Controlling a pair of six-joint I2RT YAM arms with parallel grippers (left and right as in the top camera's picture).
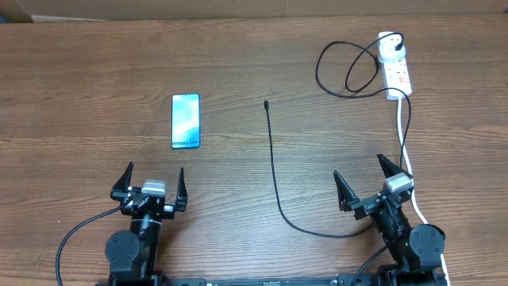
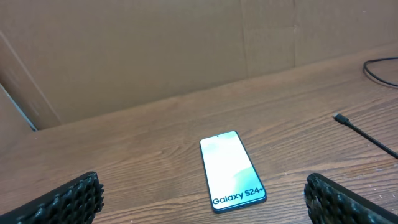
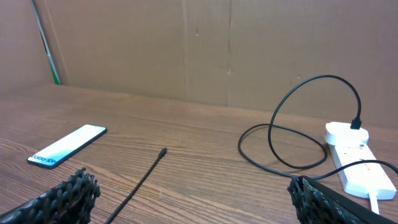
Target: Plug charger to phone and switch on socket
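The phone (image 1: pixel 186 121) lies flat on the wooden table, left of centre, its blue-teal screen lit; it also shows in the left wrist view (image 2: pixel 231 170) and the right wrist view (image 3: pixel 67 145). The charger's black cable (image 1: pixel 275 175) runs from its connector tip (image 1: pixel 267 103) down the middle, then loops up to the white plug adapter (image 1: pixel 389 49), seated in the socket (image 1: pixel 398 78) at the far right. The connector tip shows in both wrist views (image 2: pixel 339 118) (image 3: pixel 162 151). My left gripper (image 1: pixel 153 184) is open and empty, near the phone's near end. My right gripper (image 1: pixel 363 184) is open and empty.
The socket's white cord (image 1: pixel 406 159) runs down toward my right arm. A cardboard wall (image 3: pixel 205 43) stands along the table's far edge. The cable's loop (image 3: pixel 292 134) lies beside the socket (image 3: pixel 360 163).
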